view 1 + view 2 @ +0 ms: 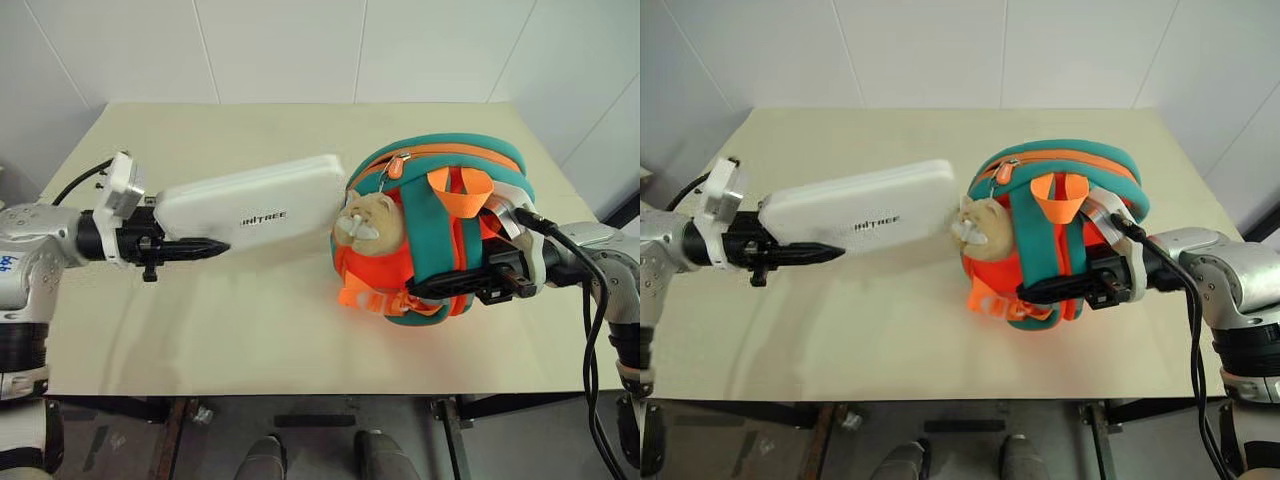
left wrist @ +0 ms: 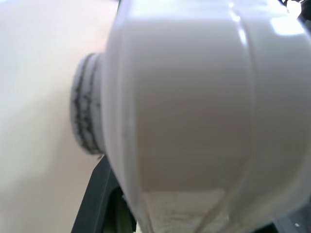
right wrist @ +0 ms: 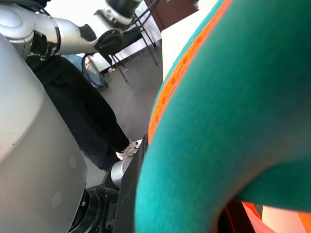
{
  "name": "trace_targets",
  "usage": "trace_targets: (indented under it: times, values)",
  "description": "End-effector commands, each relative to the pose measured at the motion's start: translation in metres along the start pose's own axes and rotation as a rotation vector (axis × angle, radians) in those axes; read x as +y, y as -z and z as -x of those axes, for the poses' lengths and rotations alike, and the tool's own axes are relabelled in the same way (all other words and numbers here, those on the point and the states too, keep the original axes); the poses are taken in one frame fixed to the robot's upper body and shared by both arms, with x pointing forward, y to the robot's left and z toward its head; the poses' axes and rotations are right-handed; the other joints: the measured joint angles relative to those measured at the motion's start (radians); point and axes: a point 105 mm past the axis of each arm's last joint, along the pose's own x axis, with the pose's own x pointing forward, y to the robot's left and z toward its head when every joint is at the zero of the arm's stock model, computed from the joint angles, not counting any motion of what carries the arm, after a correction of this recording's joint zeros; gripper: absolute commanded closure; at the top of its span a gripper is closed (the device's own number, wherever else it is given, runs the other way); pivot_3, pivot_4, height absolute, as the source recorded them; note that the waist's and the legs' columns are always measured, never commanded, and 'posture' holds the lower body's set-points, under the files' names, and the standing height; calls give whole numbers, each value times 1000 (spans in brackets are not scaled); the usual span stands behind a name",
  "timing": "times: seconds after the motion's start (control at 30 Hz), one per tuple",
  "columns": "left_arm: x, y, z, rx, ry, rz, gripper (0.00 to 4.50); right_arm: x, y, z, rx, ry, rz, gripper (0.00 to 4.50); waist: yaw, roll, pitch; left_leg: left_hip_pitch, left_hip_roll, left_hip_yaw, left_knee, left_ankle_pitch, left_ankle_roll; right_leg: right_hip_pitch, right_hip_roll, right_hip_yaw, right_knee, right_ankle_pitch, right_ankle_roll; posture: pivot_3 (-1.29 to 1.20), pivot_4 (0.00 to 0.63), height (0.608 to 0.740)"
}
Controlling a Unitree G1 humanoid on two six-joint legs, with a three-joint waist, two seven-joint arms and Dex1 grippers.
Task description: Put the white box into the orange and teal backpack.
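Nearest your head camera, at about 9 o'clock, your left gripper (image 1: 195,247) reaches in from the left edge with its black fingers clamped on the near end of the white box (image 1: 255,208). You are carrying that box clear of the cream table (image 1: 240,340), long axis pointing toward 3 o'clock, dark lettering on its top face. Its far end sits just beside the tan plush charm (image 1: 368,224), at the mouth side of the orange and teal backpack (image 1: 440,230); whether box and charm touch, you cannot tell from these views. From the left wrist camera the box's white side wall (image 2: 194,111) stands directly ahead.

At centre-right, toward 3 o'clock, the backpack is propped on the table with its teal straps facing up and an orange loop at its top. Your right gripper (image 1: 445,285) comes in from the right edge, fingers closed on a teal strap at the backpack's near side. The right wrist camera shows that teal strap (image 3: 233,121) with its orange edging.
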Motion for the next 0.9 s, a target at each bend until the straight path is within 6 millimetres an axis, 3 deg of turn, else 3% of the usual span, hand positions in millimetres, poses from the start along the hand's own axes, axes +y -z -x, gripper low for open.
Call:
trace_targets:
  times: [0.03, 0.33, 0.47, 0.9]
  values:
    - [5, -10, -3, -3, 20, -61, 3113, 10, -3, -2, 15, -30, 34, 4496, -2, 0, 0, 0, 0, 0, 0, 0, 0, 0, 0, 0, 0, 0, 0, 0, 150, 740]
    - [23, -15, -16, 21, 24, -123, 3113, 14, -1, -3, 23, -40, 31, 4496, 4, 0, 0, 0, 0, 0, 2, 0, 0, 0, 0, 0, 3, 0, 0, 0, 150, 740]
    - [32, -28, -15, -72, -21, -127, 3113, 18, -2, 1, 38, -59, 29, 4496, 5, 0, 0, 0, 0, 0, 2, 1, 0, 0, 0, 0, 4, 0, 0, 0, 150, 740]
    - [34, -12, -21, 25, 13, -155, 3113, 27, -9, 4, 111, -122, 39, 4496, 3, -1, 0, 0, 0, -1, 3, 1, 0, -1, 0, 0, 5, 0, 0, 0, 150, 740]
